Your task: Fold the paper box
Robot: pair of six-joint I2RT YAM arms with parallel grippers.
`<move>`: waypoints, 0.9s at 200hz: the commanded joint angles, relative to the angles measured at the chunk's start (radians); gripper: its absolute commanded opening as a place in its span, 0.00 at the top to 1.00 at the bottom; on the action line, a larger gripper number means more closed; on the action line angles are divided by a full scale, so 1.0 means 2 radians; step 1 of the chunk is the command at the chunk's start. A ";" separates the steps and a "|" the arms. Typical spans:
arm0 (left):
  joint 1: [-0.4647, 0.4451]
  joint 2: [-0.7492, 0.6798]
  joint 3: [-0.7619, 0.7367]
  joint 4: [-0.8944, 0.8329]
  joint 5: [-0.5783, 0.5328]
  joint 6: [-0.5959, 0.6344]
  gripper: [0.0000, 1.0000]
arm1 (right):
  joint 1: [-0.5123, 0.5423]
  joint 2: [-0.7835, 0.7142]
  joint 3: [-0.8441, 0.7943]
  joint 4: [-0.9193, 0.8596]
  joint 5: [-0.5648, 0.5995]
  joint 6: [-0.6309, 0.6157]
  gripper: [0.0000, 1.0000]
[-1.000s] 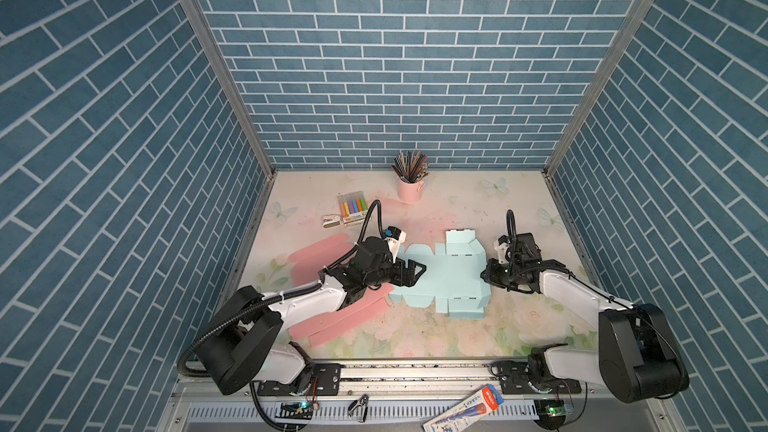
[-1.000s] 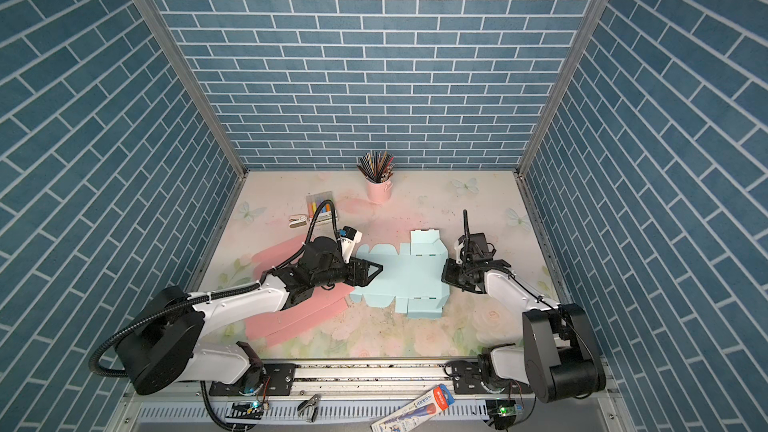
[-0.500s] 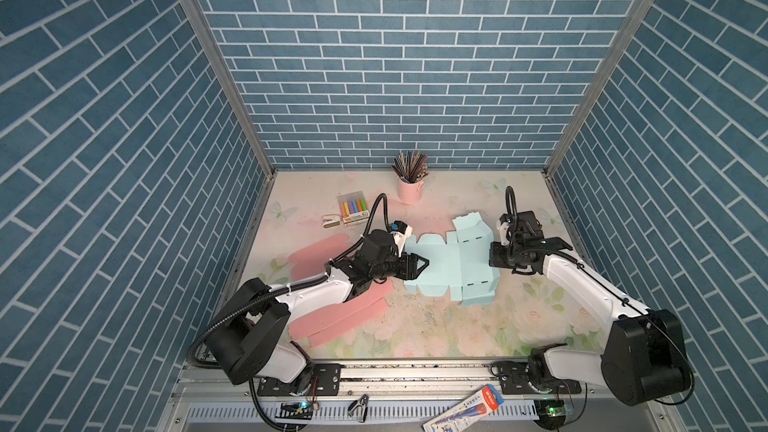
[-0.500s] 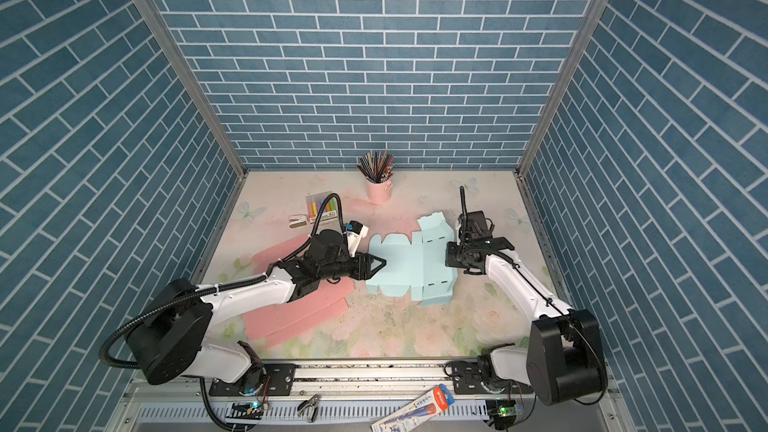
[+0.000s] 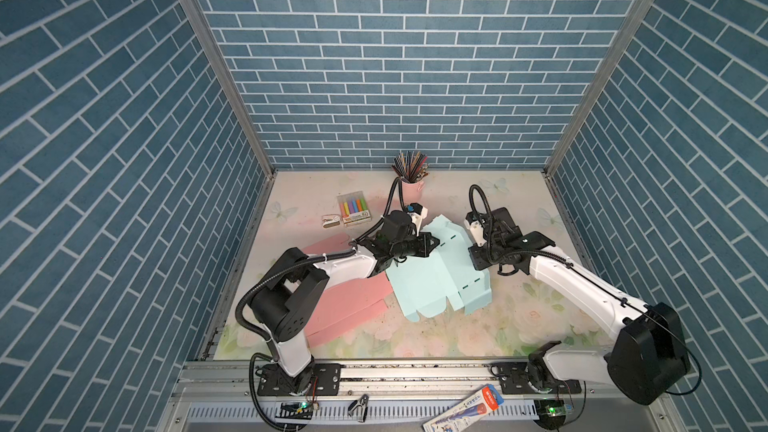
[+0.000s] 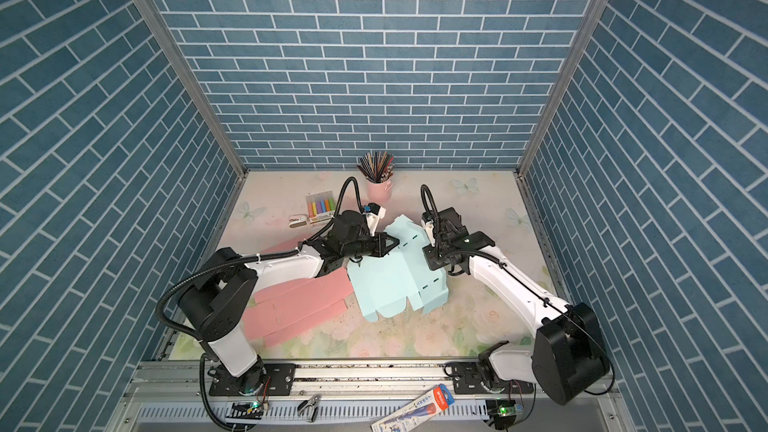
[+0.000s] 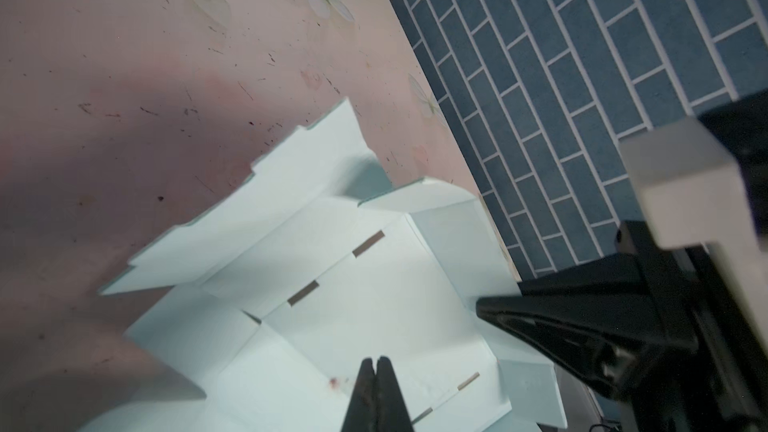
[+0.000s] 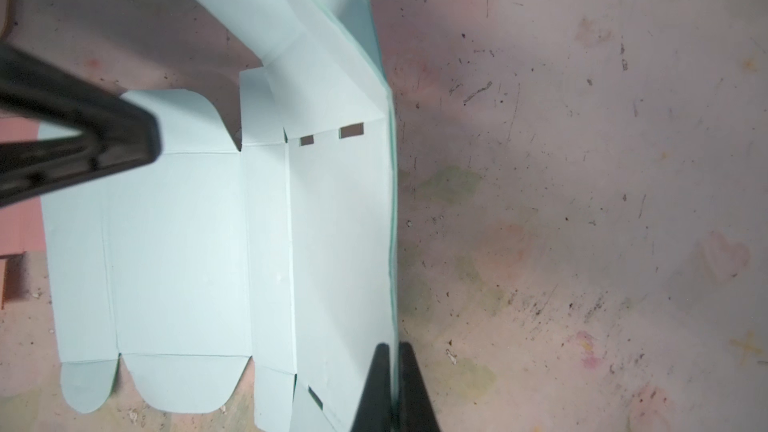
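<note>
The paper box (image 5: 440, 284) (image 6: 390, 280) is a pale mint die-cut sheet lying mostly flat on the floral mat, with slots and rounded flaps. My right gripper (image 5: 476, 257) (image 8: 391, 347) is shut on the sheet's right edge, and that side panel (image 8: 340, 222) stands up from the mat. My left gripper (image 5: 435, 241) (image 7: 376, 361) reaches over the sheet's far left part. Its fingers are pressed together, and nothing shows between them; the sheet (image 7: 374, 284) lies under the tips. In the left wrist view the right gripper's black fingers (image 7: 582, 326) show beside the sheet.
Pink cardboard sheets (image 5: 345, 305) lie under the left arm. At the back stand a pink cup of pencils (image 5: 409, 184), a marker box (image 5: 353, 207) and a small stapler (image 5: 331, 220). A metal clip (image 5: 359, 405) and a tube pack (image 5: 465, 403) lie on the front rail.
The left gripper has gone from open to shut and moved over the sheet. The right gripper has lifted the sheet's right edge, and the sheet has turned and shifted.
</note>
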State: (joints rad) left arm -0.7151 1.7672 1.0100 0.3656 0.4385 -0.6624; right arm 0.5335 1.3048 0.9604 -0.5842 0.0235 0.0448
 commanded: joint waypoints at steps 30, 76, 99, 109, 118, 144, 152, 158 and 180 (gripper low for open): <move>0.028 0.042 0.054 0.023 -0.016 -0.009 1.00 | 0.010 -0.011 0.013 -0.011 0.009 -0.061 1.00; 0.033 0.066 0.099 0.006 -0.015 0.009 1.00 | 0.020 -0.024 0.007 -0.005 -0.001 -0.069 1.00; 0.031 0.066 0.104 0.005 -0.008 0.020 1.00 | 0.026 -0.017 0.011 -0.010 0.002 -0.072 1.00; 0.029 0.062 0.101 0.003 -0.006 0.025 1.00 | 0.026 -0.014 0.014 -0.012 0.006 -0.073 1.00; 0.027 0.057 0.096 0.002 -0.001 0.029 1.00 | 0.027 -0.012 0.015 -0.012 0.008 -0.076 1.00; 0.022 0.034 0.067 -0.007 0.005 0.042 1.00 | 0.029 -0.004 0.026 -0.020 0.024 -0.078 1.00; 0.019 0.024 0.057 -0.011 0.002 0.046 1.00 | 0.030 -0.004 0.027 -0.019 0.024 -0.079 1.00; 0.017 0.017 0.050 -0.012 0.000 0.049 1.00 | 0.031 -0.004 0.028 -0.019 0.024 -0.080 1.00; 0.008 0.001 0.034 -0.015 -0.007 0.051 1.00 | 0.034 -0.002 0.031 -0.019 0.029 -0.084 1.00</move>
State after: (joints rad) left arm -0.6777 1.8225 1.1099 0.3477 0.4316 -0.5919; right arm 0.5880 1.2930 0.9916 -0.6029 0.0559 -0.0696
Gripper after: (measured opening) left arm 0.045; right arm 0.052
